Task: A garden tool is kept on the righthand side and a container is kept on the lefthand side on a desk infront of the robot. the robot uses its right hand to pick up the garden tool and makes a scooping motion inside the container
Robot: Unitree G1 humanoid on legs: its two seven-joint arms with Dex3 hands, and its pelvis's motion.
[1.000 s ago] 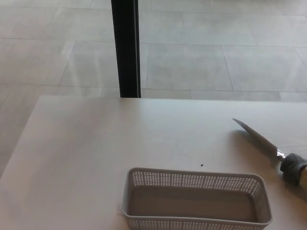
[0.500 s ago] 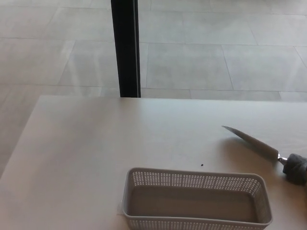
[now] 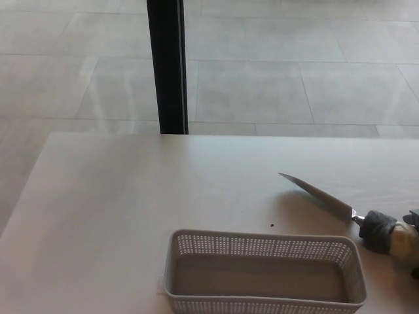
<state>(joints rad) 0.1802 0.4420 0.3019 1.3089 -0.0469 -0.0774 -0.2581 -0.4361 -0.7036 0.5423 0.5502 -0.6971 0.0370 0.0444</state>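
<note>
The garden tool (image 3: 327,198) has a narrow metal blade pointing up-left and a grey-and-tan handle (image 3: 386,234) at the right edge of the head view. It hangs just above the desk and casts a shadow under the blade. Only a dark sliver of my right hand (image 3: 414,219) shows at the frame's right edge, shut on the handle's end. The container, a grey perforated plastic basket (image 3: 262,245), sits low in the middle with nothing in it. The blade tip is above and just right of the middle of the basket's far rim. My left hand does not show.
The pale desk (image 3: 131,196) stretches to the left and back. A black post (image 3: 167,65) stands behind its far edge, with a tiled floor beyond. A small dark speck (image 3: 272,226) lies on the desk just behind the basket.
The tool has moved left, its blade tip now further over the desk toward the basket. More of its handle has come into view. The camera has shifted slightly.
</note>
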